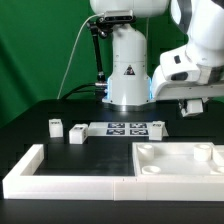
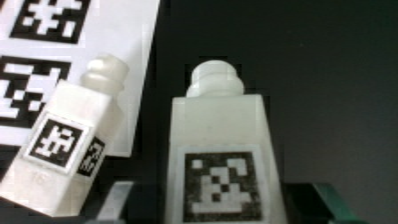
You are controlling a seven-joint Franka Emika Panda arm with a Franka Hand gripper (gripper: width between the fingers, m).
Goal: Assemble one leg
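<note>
- Claw [image 1: 190, 104] hangs at 3 o'clock in the exterior view, above the tabletop [image 1: 40, 110], jaws unclear; a leg [image 1: 157, 124] sits at its 8 o'clock beside the marker board [image 1: 125, 127].
- Wrist view alone shows it closed, fingers [image 2: 121, 203] gripping a leg [image 2: 222, 140]; a second leg [image 2: 68, 140] sits alongside.

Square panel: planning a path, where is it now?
The square panel lies flat at the exterior view's lower right, nearer the camera than the marker board, the L-shaped border wall beside it toward that view's left.

No text legible — a warning triangle [image 1: 128, 72] marks the robot base [image 1: 128, 92].
</note>
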